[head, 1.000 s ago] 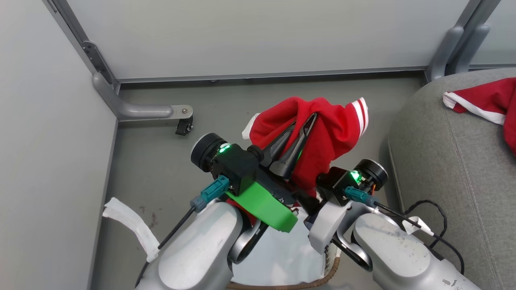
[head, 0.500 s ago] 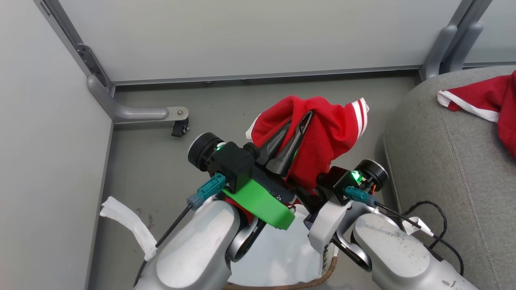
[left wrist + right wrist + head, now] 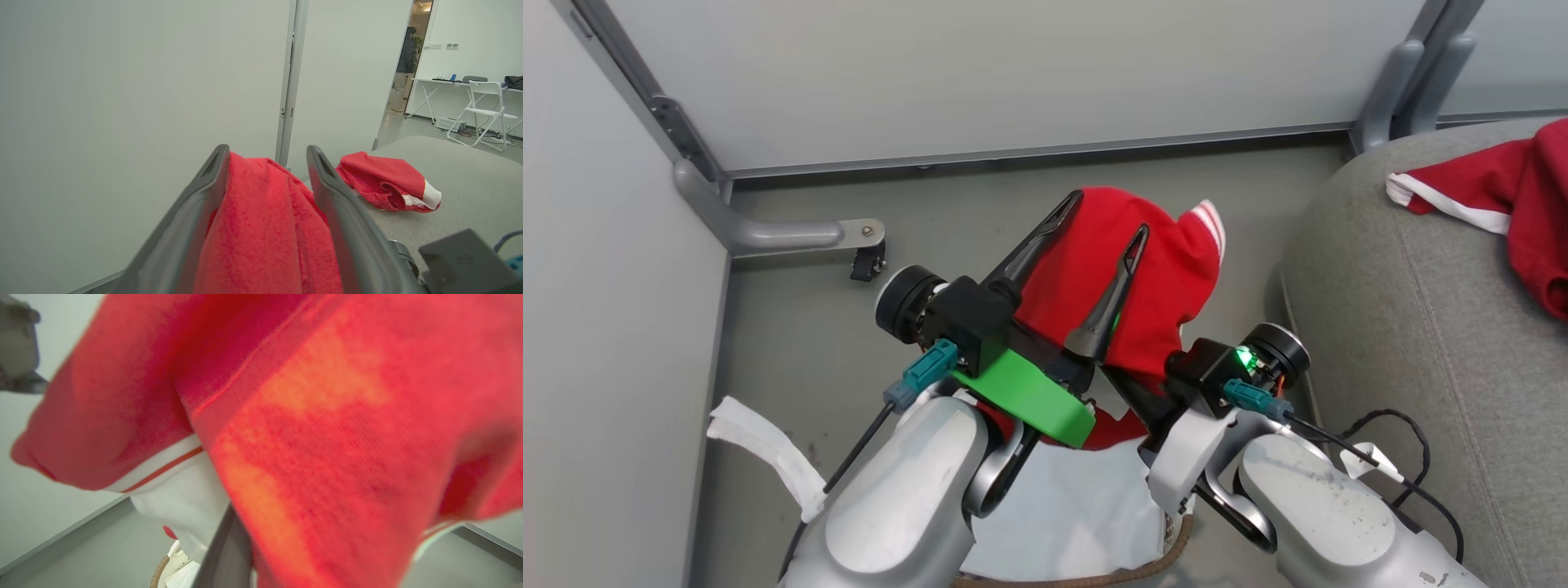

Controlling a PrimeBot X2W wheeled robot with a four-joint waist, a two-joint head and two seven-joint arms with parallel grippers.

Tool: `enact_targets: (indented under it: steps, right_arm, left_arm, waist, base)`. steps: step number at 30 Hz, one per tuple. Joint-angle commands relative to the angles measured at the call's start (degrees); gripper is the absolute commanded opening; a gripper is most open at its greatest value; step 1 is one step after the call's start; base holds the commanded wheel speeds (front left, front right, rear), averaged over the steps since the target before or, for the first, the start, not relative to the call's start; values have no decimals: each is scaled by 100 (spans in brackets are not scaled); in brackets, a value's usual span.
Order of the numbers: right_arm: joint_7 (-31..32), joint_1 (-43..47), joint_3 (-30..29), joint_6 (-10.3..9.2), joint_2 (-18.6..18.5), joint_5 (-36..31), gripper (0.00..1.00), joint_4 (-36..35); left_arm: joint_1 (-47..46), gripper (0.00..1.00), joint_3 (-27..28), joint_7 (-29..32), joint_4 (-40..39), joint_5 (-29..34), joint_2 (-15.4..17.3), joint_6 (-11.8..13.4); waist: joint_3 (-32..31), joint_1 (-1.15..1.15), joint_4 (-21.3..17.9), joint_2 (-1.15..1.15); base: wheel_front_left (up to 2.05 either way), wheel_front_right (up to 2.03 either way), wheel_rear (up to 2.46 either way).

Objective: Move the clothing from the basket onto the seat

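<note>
A bright red piece of clothing [image 3: 1156, 282] with white stripes hangs in the air above the floor, left of the seat [image 3: 1405, 327]. My left gripper [image 3: 1111, 212] is open, its two dark fingers spread with the red cloth [image 3: 261, 228] still lying between them. My right wrist [image 3: 1229, 363] sits just below the garment with its fingers buried in the cloth; one grey finger [image 3: 226, 547] shows under the fabric, shut on it. Another red garment [image 3: 1503, 204] lies on the grey seat. The basket's brown rim [image 3: 1094, 580] and white liner [image 3: 1062, 514] show below my arms.
Pale partition walls close the back and left, with a grey foot and caster [image 3: 858, 249] on the floor. A white cloth strip [image 3: 760, 445] lies at lower left. A black cable [image 3: 1405, 457] runs beside the seat. Far off, a person [image 3: 406, 57] stands near a white chair [image 3: 486, 110].
My left gripper has gone from shut on the red garment to wide open. The garment has sagged a little. The camera has turned slightly right, shifting the whole picture left.
</note>
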Motion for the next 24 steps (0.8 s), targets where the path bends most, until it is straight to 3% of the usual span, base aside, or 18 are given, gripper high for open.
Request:
enact_targets:
  steps: [1,7,24]
  right_arm:
    - [0,92,-35,-8,-29,-43,0,-30]
    - [-4,175,-134,-8,35,-76,0,-180]
    - [-4,806,-550,-8,53,-153,0,-848]
  left_arm:
    - [59,100,58,0,28,48,1,22]
    - [131,100,190,0,155,200,7,15]
    - [497,100,603,0,454,455,186,-28]
  waist:
    - [14,0,-116,0]
    - [38,0,-598,0]
    - [-7,0,-2603,0]
  base:
    - [0,0,0]
    - [0,0,0]
    - [0,0,0]
